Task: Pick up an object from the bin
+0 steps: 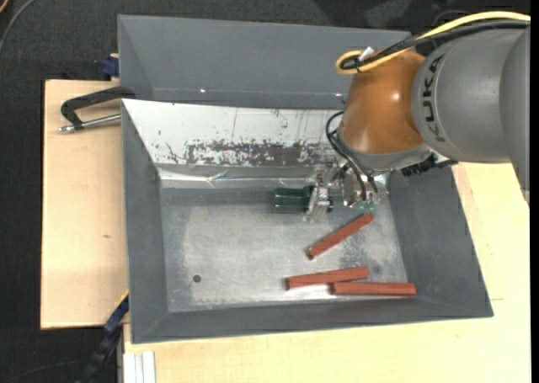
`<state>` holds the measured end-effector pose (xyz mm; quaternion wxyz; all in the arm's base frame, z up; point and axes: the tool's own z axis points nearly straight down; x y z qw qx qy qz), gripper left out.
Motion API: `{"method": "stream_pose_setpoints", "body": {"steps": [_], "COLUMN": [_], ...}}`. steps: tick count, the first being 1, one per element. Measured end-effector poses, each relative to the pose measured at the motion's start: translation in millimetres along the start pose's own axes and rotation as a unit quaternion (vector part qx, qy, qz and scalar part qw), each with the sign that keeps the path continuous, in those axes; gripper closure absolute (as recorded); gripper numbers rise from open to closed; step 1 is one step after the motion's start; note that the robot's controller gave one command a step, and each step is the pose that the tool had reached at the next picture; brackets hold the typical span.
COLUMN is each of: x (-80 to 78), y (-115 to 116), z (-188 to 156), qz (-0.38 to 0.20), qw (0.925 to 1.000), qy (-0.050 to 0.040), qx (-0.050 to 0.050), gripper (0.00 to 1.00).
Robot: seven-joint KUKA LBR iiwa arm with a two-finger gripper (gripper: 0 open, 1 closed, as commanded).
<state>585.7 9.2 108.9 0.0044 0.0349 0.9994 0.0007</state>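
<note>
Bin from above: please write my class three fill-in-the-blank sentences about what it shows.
The bin holds ___ reddish-brown sticks. In the view, the dark green object lies just ___ of the gripper. The cover on the arm's wrist is coloured ___.
Missing words: three; left; orange.

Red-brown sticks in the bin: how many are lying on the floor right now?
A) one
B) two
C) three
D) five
C: three show on the floor of the bin. A slanted stick lies just below the end effector, and a second stick and a third stick lie close together near the front wall.
</note>
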Motion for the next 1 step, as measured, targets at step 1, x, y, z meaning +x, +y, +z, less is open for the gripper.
{"method": "stream_pose_setpoints", "body": {"steps": [1], "x": [-2.1], "y": [0.8], "z": [-25.8], "qz": [0.0], "qw": [1.0], "qy": [-0.0001], "qx": [0.0], "gripper": [1.0]}}
